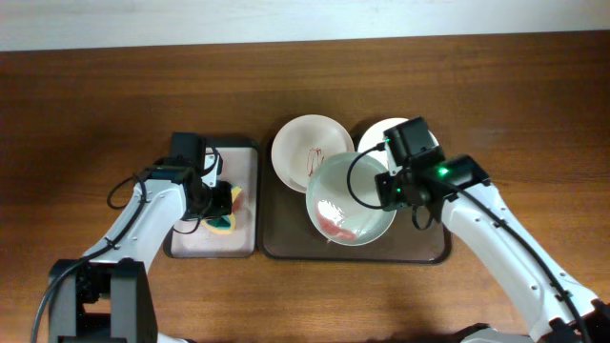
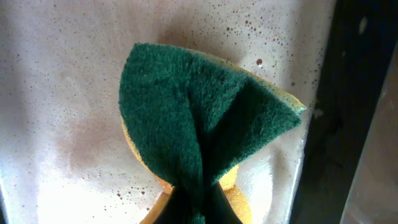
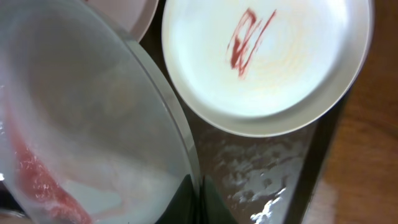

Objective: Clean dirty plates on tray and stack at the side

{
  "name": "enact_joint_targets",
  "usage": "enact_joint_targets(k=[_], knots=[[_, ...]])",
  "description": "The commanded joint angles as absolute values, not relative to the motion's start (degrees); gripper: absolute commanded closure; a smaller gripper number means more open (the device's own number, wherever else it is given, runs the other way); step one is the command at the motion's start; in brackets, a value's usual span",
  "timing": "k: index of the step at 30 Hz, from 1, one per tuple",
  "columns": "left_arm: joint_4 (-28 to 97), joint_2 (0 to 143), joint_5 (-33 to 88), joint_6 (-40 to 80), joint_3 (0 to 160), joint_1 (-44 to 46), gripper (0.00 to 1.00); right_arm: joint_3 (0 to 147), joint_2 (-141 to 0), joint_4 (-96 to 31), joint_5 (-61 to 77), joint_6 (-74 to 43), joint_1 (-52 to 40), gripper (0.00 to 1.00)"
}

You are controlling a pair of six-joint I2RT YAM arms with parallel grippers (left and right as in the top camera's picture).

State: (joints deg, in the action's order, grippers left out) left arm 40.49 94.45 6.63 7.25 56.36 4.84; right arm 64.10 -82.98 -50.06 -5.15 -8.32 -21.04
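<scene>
Toward the left edge of the tabletop, the small tray (image 1: 243,162) has the left end effector (image 1: 215,198) over it. It is clamped on the sponge (image 2: 199,118), which is pinched into a fold with the green scouring side out and yellow foam showing below. The crease runs straight out from the fingers, so the long axis follows the end effector. The tray surface under the sponge is wet and speckled.

Mid-tabletop is the dark tray (image 1: 286,243), just beside the small tray. The scribbled plate (image 1: 300,148) sits at its far-left part, flat, with red marks face up. The held plate (image 1: 348,200) is lifted over the tray's near half. It is pale and glassy, with a red smear (image 1: 334,224) on the part nearest the left arm.

The right end effector (image 1: 393,189) is closed on that plate's right rim, and the wrist view shows the plate tilted, not level. The third plate (image 1: 374,138) at the tray's far right is partly hidden under the right arm.

Key relation: the held plate lies to the right of the sponge, across the gap between the trays, apart and not touching. The left arm is the only one with the sponge, so it likely has to travel rightward. The plate is round, so it has no long axis. Its soiled face looks up and appears angled toward the left side, which suits a wipe from there. The exact tilt is hard to judge from overhead.

Step in hand, judged: first plate raised for scrubbing. None stacked at the side yet.
</scene>
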Motion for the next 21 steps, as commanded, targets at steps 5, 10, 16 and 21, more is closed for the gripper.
enact_joint_targets(k=[5,10,16,21], knots=[[39.68,94.94,6.24,6.15,56.29,4.6,1.0,65.43,-82.06,-46.74,-14.22,-9.1,-28.05,0.96],[41.74,94.91,0.91,13.17,56.31,3.84,1.0,65.43,-82.06,-43.13,-13.93,-11.6,-29.28,0.96],[41.74,94.85,0.6,18.37,56.31,-2.2,1.0,65.43,-82.11,-33.85,-1.1,-26.3,-29.3,0.96],[41.82,94.85,0.62,19.31,56.31,-4.29,1.0,65.6,-84.47,-27.42,-0.27,-27.09,-29.41,0.96]])
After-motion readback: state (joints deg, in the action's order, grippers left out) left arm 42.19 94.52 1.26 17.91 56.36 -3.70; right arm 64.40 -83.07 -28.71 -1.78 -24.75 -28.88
